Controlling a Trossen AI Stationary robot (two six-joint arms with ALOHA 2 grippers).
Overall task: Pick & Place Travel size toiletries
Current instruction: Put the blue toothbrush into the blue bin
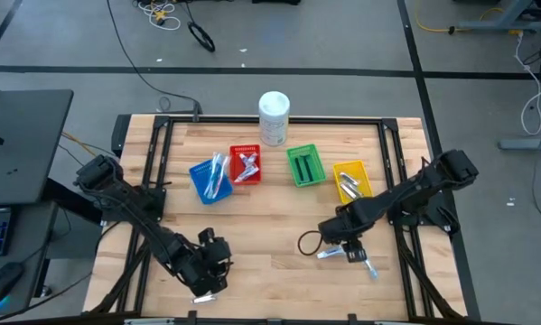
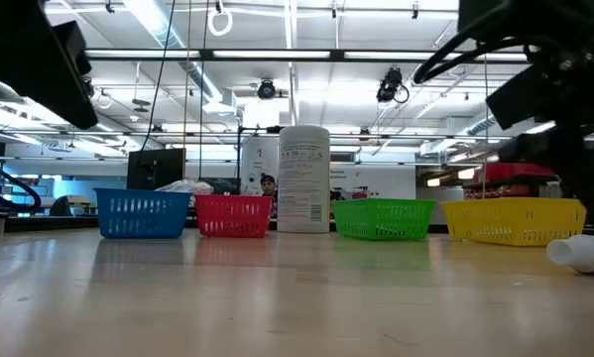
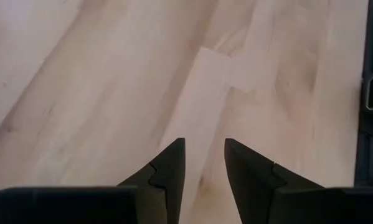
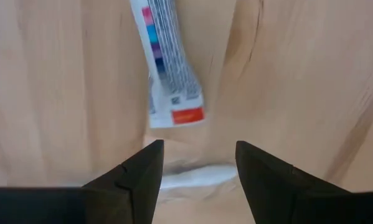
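Observation:
Two travel size toiletries lie loose on the wood at the near right. One is a white tube with coloured stripes and an orange-red crimped end, which also shows in the high view and in the low view. The other is a slim item with a blue end. My right gripper hangs open just above the tube's crimped end, pointing down, and touches nothing. A pale streak shows low between its fingers; what it is I cannot tell. My left gripper stands open over bare wood at the near left.
Along the far side stands a row of small baskets: blue with toothbrushes, red with tubes, green, and yellow with silvery items. A white tub stands behind them. A dark cable loop lies beside my right gripper.

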